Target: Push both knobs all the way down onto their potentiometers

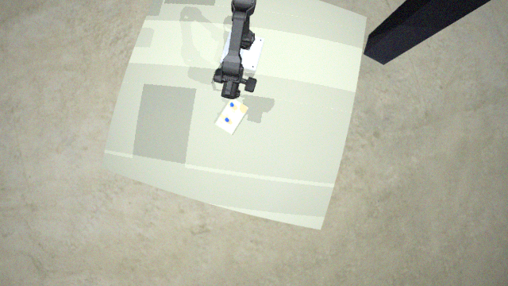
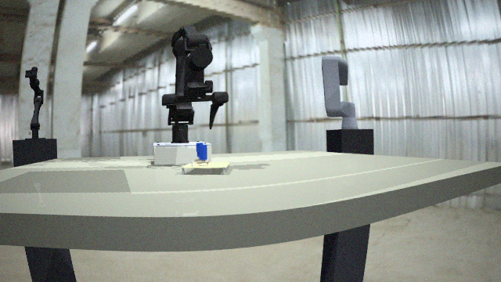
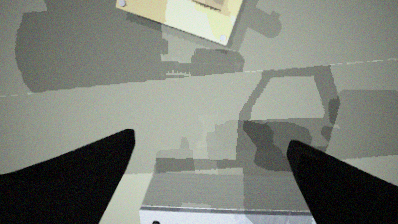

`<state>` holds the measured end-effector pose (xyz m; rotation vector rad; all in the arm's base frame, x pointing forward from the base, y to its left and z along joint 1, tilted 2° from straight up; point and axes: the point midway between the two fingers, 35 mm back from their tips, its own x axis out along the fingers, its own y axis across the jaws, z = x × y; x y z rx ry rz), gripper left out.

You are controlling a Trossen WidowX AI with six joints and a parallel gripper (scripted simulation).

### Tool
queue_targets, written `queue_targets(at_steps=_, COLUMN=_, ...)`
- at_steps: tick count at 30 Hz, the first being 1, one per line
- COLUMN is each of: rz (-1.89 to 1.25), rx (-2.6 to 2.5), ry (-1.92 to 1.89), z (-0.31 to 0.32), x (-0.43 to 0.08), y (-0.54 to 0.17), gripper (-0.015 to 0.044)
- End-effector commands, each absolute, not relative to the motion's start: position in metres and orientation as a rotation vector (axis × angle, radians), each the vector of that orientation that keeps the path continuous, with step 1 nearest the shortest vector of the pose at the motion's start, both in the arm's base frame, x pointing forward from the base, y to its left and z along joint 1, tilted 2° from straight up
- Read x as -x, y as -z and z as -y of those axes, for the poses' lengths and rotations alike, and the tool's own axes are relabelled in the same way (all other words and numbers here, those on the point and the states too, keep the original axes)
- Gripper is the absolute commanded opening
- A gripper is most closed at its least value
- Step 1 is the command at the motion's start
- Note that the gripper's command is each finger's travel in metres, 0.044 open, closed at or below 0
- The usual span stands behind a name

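The circuit board (image 1: 228, 129) (image 2: 218, 166) (image 3: 181, 14) stands on short legs on the table; only one end shows at the top of the wrist view. Two blue knobs stand upright on it: one knob (image 1: 232, 105) nearer the arm's base, the other knob (image 1: 227, 119) farther out. In the exterior view they overlap as one blue shape (image 2: 201, 151), so their seating cannot be told. No knob shows in the wrist view. My gripper (image 3: 212, 142) is wide open and empty, raised above the table on the arm-base side of the board, clear of both knobs.
The arm's white base block (image 1: 255, 56) (image 2: 174, 153) (image 3: 225, 216) stands behind the board. Shadows of the arm fall on the table (image 1: 278, 147) (image 2: 274, 204). Two other arms stand on dark pedestals (image 2: 35, 152) (image 2: 349, 141) beyond the table.
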<state>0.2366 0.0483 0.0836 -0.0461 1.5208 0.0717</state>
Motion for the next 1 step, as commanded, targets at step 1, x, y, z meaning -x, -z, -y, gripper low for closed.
queue_targets(at_steps=1, rz=-1.517, rx=0.045, ry=-0.066, z=-0.0479, x=-0.2363, y=-0.0837, gripper=0.044)
